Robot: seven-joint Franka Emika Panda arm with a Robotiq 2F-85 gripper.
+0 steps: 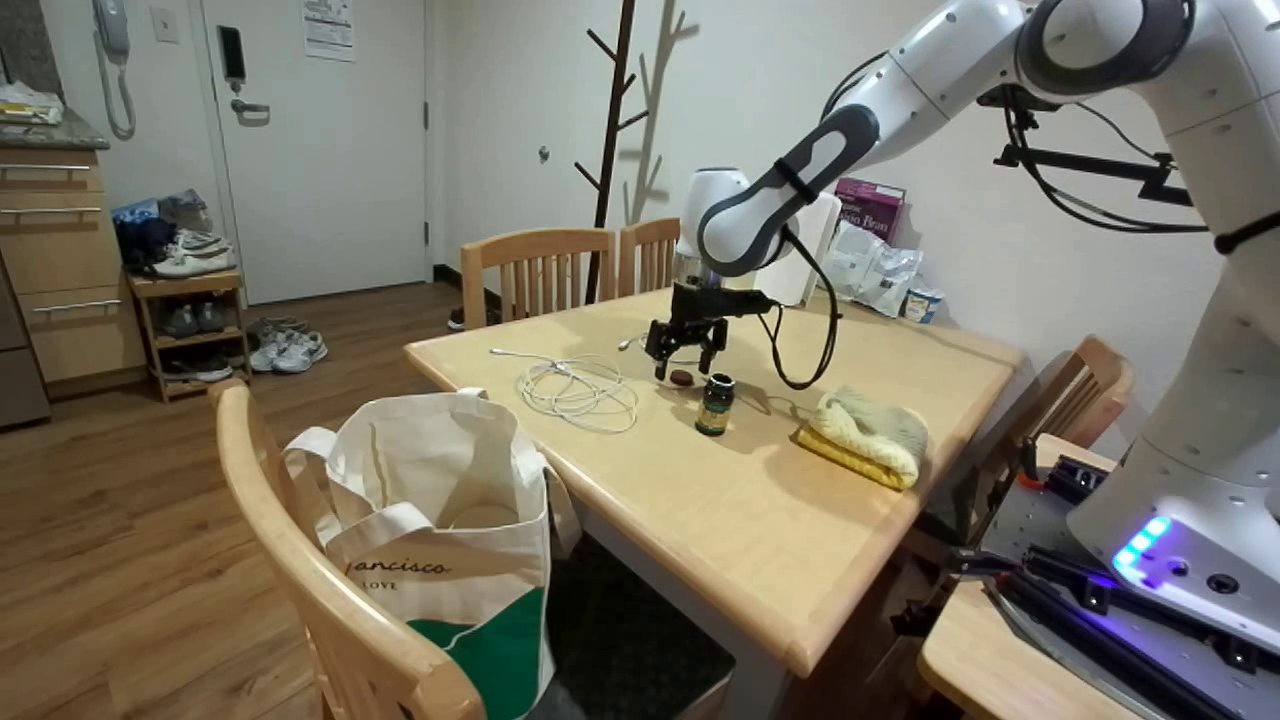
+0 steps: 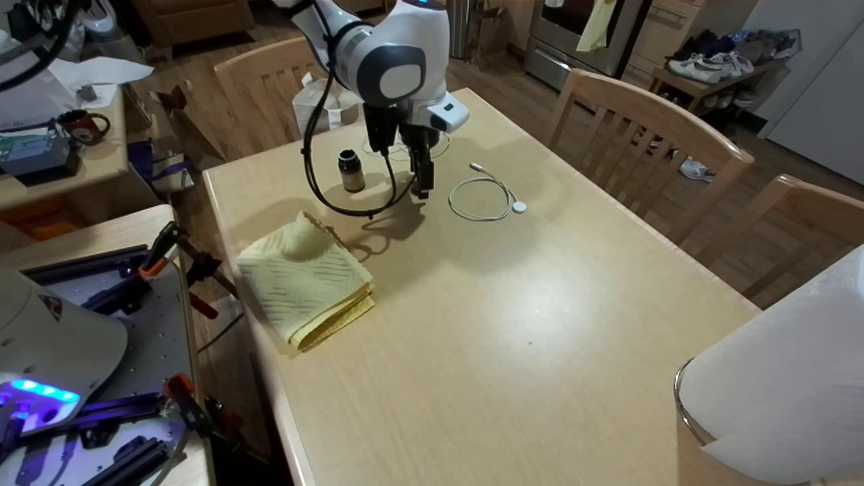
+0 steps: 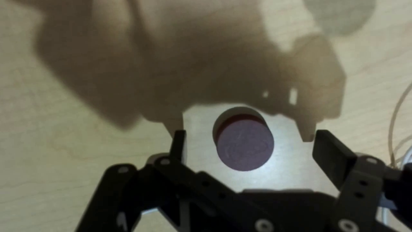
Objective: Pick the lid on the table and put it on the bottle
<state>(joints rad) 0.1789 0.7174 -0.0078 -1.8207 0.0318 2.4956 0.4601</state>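
glare on table (image 2: 486, 304) in an exterior view | wrist view: soft focus, gripper (image 3: 248, 138) shadowing tabletop

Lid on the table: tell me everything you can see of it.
The lid is a small, low round cap, dark reddish-brown, plastic by its look. In the wrist view its flat top is purplish, its edge redder, and the open claw flanks it with a gap on each side. It lies flat on the table, closed face up, touching nothing else. Its underside is hidden.
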